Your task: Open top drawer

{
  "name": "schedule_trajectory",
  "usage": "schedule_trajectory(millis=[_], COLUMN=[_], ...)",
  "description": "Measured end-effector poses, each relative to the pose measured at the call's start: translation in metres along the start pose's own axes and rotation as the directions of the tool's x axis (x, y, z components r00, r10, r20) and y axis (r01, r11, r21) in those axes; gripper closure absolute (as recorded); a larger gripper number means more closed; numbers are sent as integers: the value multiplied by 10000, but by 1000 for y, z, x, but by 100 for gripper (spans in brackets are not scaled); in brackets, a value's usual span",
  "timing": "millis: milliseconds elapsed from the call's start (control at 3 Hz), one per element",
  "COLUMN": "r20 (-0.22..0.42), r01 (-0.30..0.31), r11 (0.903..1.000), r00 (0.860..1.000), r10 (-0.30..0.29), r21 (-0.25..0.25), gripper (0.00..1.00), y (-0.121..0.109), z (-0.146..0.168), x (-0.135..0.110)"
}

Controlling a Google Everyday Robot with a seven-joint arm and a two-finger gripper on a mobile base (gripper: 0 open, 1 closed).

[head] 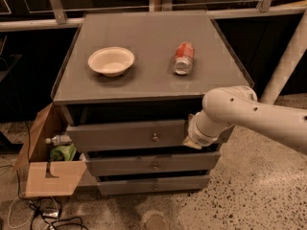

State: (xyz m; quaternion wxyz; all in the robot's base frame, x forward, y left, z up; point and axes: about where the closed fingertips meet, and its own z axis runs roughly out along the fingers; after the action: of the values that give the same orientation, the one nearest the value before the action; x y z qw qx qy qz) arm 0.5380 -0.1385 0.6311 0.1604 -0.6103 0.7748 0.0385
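Note:
The top drawer (120, 134) is a wide grey front with a small round brass knob (155, 138) at its centre. It stands pulled out a little under the cabinet top, with a dark gap above it. My gripper (191, 139) is at the right end of this drawer front, about level with the knob and to its right. The white arm (249, 114) comes in from the right and covers most of the gripper.
On the grey cabinet top (148, 71) sit a white bowl (111, 61) and a red can lying on its side (183, 58). Two shorter drawers (153, 165) lie below. An open cardboard box (48, 162) with a bottle stands at the left. Cables lie on the speckled floor.

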Motion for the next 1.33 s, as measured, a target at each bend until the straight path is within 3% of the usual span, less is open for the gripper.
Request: schedule_trajectory(millis=[1333], r20=[54], r01=[-97], r11=[10000], r00=[9999], r10=[97], r21=[20], gripper=[100], y=[1], z=[-14], x=[-4])
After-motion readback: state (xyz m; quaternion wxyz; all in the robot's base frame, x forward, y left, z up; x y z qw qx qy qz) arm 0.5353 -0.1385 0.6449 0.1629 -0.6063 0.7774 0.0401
